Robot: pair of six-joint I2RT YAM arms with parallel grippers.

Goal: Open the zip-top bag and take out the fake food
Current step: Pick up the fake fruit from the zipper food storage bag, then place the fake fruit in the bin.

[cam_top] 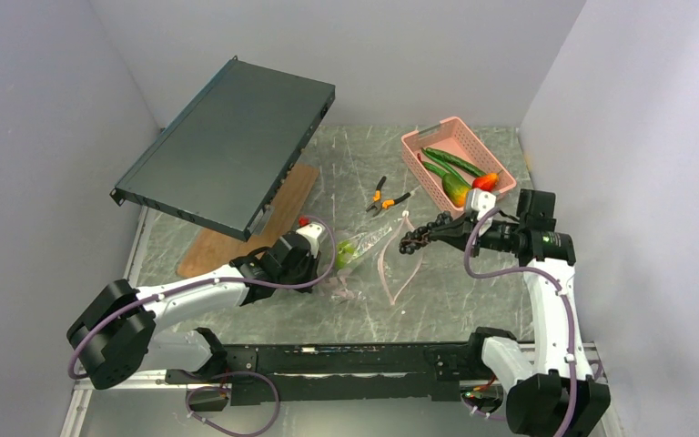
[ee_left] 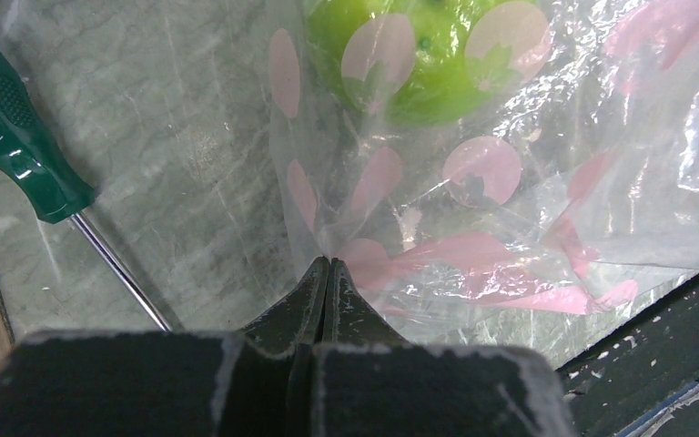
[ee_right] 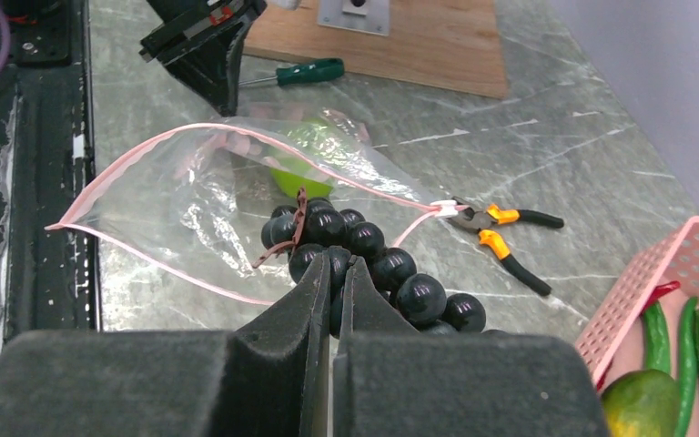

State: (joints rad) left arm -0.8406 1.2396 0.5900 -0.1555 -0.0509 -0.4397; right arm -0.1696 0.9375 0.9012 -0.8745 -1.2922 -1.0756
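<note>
Pliers [ee_right: 487, 238], pink basket [cam_top: 450, 141] — green screwdriver [ee_left: 18, 127]

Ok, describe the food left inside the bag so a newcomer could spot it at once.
From the pink basket at the far right, come toward the middle, where the clear zip-top bag lies. Inside its end pinched by the left gripper sits the green apple: round and bright green, unlike the dark grape bunch in the right gripper.
</note>
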